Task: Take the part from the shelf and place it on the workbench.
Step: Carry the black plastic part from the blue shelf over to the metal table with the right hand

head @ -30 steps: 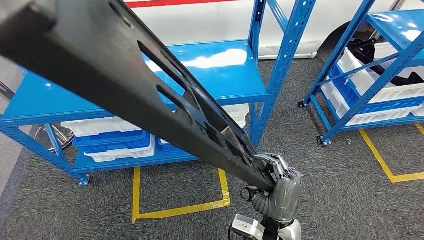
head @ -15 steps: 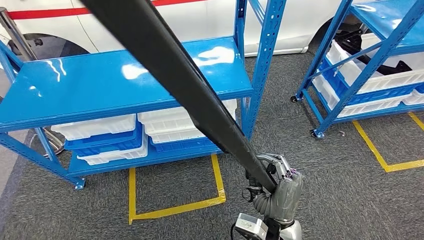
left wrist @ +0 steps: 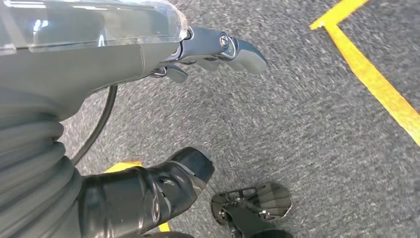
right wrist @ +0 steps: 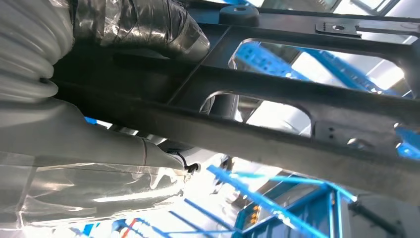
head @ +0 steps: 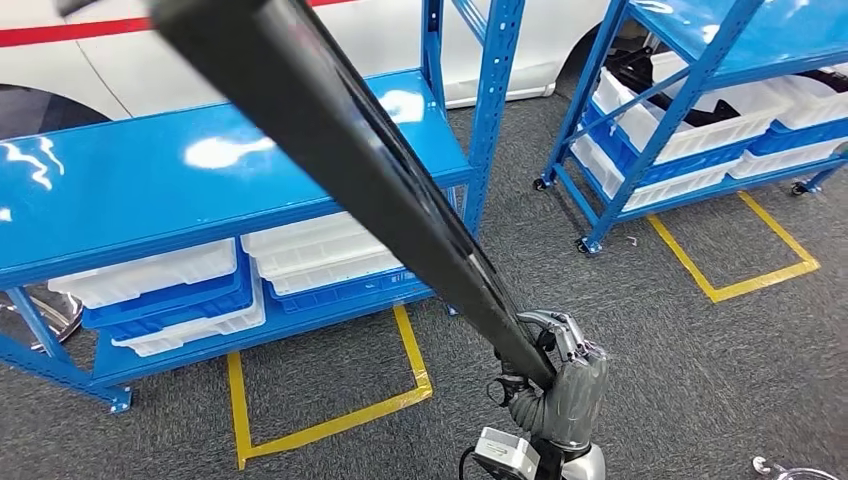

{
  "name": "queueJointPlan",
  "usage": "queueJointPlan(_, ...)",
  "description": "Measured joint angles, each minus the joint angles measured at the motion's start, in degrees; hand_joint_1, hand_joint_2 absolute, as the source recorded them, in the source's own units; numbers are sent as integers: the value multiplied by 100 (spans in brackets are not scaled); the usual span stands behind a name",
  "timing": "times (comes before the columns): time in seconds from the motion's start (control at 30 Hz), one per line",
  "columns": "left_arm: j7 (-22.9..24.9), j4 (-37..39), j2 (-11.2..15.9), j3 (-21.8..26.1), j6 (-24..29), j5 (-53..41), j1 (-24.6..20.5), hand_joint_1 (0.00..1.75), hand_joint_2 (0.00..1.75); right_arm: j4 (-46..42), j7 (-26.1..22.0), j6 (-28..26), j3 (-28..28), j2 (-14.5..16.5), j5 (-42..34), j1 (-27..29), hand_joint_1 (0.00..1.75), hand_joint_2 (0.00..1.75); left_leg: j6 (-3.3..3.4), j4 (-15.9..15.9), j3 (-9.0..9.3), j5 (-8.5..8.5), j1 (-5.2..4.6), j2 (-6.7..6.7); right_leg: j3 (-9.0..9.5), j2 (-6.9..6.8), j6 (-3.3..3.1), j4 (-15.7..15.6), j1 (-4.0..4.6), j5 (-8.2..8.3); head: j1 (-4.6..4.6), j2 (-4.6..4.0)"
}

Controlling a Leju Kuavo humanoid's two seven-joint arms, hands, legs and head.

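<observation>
The part is a long black metal bar [head: 380,190] with cut-out slots, running from the top left of the head view down to my right hand [head: 560,385]. That hand grips its lower end, low in the middle of the picture. In the right wrist view the slotted bar [right wrist: 277,114] crosses close in front of the camera, with my thumb [right wrist: 148,25] wrapped against it. My left hand [left wrist: 148,99] hangs over the grey carpet, fingers apart and holding nothing.
A blue shelf [head: 160,190] with white and blue bins [head: 310,255] below stands ahead on the left. A second blue rack [head: 700,90] with bins is at the right. Yellow floor tape [head: 320,425] marks boxes on the carpet. A white vehicle body [head: 200,40] is behind the shelves.
The whole scene has shifted left and the camera has turned right. The bar has turned from showing its slotted face to showing its edge, still in my right hand.
</observation>
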Motion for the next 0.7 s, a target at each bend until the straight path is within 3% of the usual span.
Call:
queueJointPlan(0.03, 0, 0, -2, 0, 0, -4, -5, 0, 175, 0, 0, 0, -3, 0, -12, 5, 175, 175, -6, 11, 4, -10, -7, 54, 221, -75, -29, -410, 14, 187, 1, 0)
queueJointPlan(0.1, -2, 0, -8, 1, 1, -10, -9, 0, 175, -4, 1, -1, -5, 0, -40, 12, 175, 175, -38, 31, 11, -31, -31, 139, 566, -258, -100, -1068, 67, 403, 0, 0)
queueJointPlan(0.17, -7, 0, -11, 2, 3, -15, -12, 0, 175, -11, 1, -5, -7, 0, -66, 24, 175, 175, -91, 38, 19, -39, -44, 215, 622, -301, -151, -1229, 110, 425, -2, 0)
queueJointPlan(0.23, -10, 0, -15, 2, 4, -21, -23, 0, 175, -20, 2, -9, -8, 1, -90, 38, 175, 175, -154, 42, 32, -56, -40, 274, 609, -197, -203, -1272, 94, 466, -3, 0)
queueJointPlan(0.3, -10, -1, -19, 2, 5, -25, -28, 0, 175, -33, 2, -16, -9, 3, -108, 51, 175, 175, -215, 251, -42, -246, -26, 106, 611, -97, -268, -1321, 54, 516, -5, 0)
queueJointPlan(0.37, -11, 0, -19, 2, 7, -26, -17, 0, 175, -42, 2, -22, -9, 4, -119, 59, 175, 175, -260, 882, -303, -636, -5, -152, 594, 5, -307, -1332, 42, 546, -8, 0)
queueJointPlan(0.4, -11, 1, -19, 2, 6, -28, -6, 0, 175, -43, 2, -22, -10, 4, -126, 64, 175, 175, -273, 1261, -465, -809, -1, -209, 578, 66, -314, -1324, 45, 552, -10, 0)
queueJointPlan(0.43, -11, 2, -19, 2, 5, -31, 5, 0, 175, -45, 2, -22, -13, 4, -135, 69, 175, 175, -280, 1535, -582, -893, 2, -231, 565, 137, -316, -1312, 49, 556, -9, 0)
queueJointPlan(0.47, -12, 2, -19, 2, 5, -33, 14, 0, 175, -47, 2, -22, -16, 4, -148, 75, 175, 175, -279, 1625, -615, -866, 3, -241, 556, 209, -316, -1298, 51, 558, -10, 0)
queueJointPlan(0.5, -14, 1, -19, 2, 4, -36, 19, 0, 175, -55, 2, -22, -19, 4, -163, 85, 175, 175, -272, 1494, -546, -733, 3, -250, 552, 282, -314, -1283, 52, 559, -10, 0)
queueJointPlan(0.53, -17, 1, -19, 2, 4, -36, 19, 0, 175, -71, 2, -22, -21, 4, -177, 97, 175, 175, -256, 1160, -381, -521, 4, -286, 552, 354, -311, -1268, 51, 559, -10, 0)
queueJointPlan(0.6, -24, -1, -17, 5, 4, -36, 22, 0, 175, -116, 2, -22, -22, 4, -201, 124, 175, 175, -208, 403, -26, -205, 13, -526, 540, 481, -287, -1243, 48, 564, -10, 0)
queueJointPlan(0.67, -31, 0, -14, 10, 4, -37, 21, 0, 175, -156, 2, -23, -23, 3, -221, 147, 175, 175, -171, 59, 127, -149, 7, -709, 489, 594, -221, -1230, 32, 593, -9, 0)
queueJointPlan(0.7, -34, 0, -13, 13, 4, -38, 18, 0, 175, -174, 3, -23, -26, 3, -230, 157, 175, 175, -159, 31, 136, -151, -2, -692, 464, 651, -179, -1234, 24, 615, -8, 0)
